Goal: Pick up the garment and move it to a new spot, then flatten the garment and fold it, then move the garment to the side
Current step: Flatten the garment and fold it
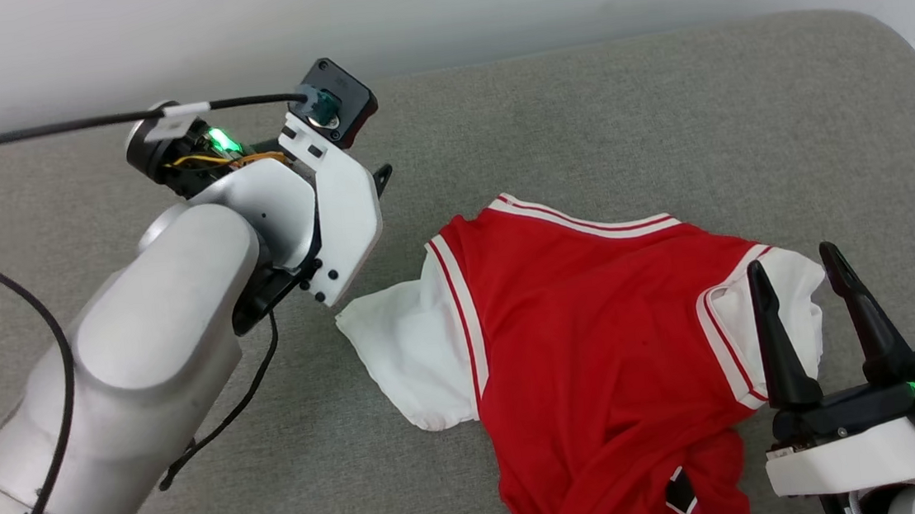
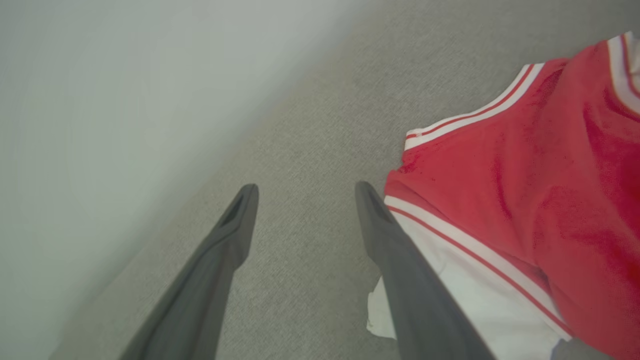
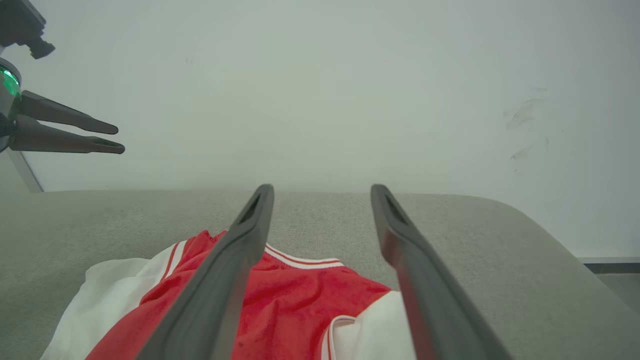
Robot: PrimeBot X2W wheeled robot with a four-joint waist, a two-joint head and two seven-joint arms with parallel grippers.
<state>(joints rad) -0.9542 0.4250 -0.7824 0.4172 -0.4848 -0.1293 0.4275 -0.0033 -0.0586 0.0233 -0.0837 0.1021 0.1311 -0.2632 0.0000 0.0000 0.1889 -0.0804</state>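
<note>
Garment (image 1: 595, 319) | lies crumpled on grey surface (image 1: 660, 107), held by nothing | left gripper (image 2: 302, 190) spread just beside one white sleeve | right gripper (image 1: 793, 261) spread by the other | pickup judged pending: both shoulders to be pinched and lifted evenly.

Bright, even light; wrist views soft, hazy

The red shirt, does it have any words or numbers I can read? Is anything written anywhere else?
No text can be read in any view.
The garment: just a black, white-edged scrap of print peeks from a fold; too little to read.
The white tag on the cable: too small to tell.
</note>
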